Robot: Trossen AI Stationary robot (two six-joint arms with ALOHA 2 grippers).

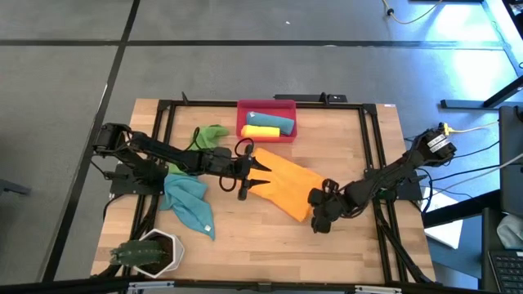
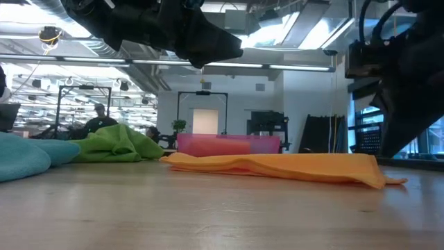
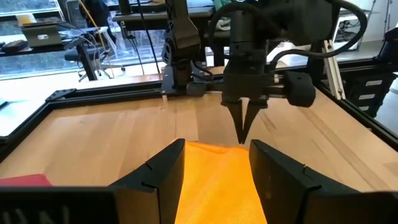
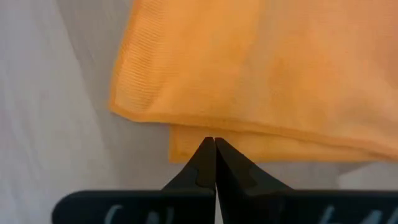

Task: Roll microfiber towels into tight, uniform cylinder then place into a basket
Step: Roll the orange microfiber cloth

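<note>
The orange towel lies flat on the table's middle, folded, its lower layer peeking out under the upper one. My left gripper hovers open above the towel's left end, its fingers on either side of the cloth in the left wrist view, clear above it in the low view. My right gripper is shut, its tips at the towel's near right edge. The red basket at the far edge holds a teal roll and a yellow roll. My right gripper points slanting down from the table's near right side, its shut fingertips at the edge of the towel's lower layer. I cannot tell whether they touch the cloth. The towel lies flat on the table.
A green towel lies crumpled at the far left and a teal towel near the left arm's base. A white pot with a plant stands at the near left corner. Bare wood stretches along the near edge.
</note>
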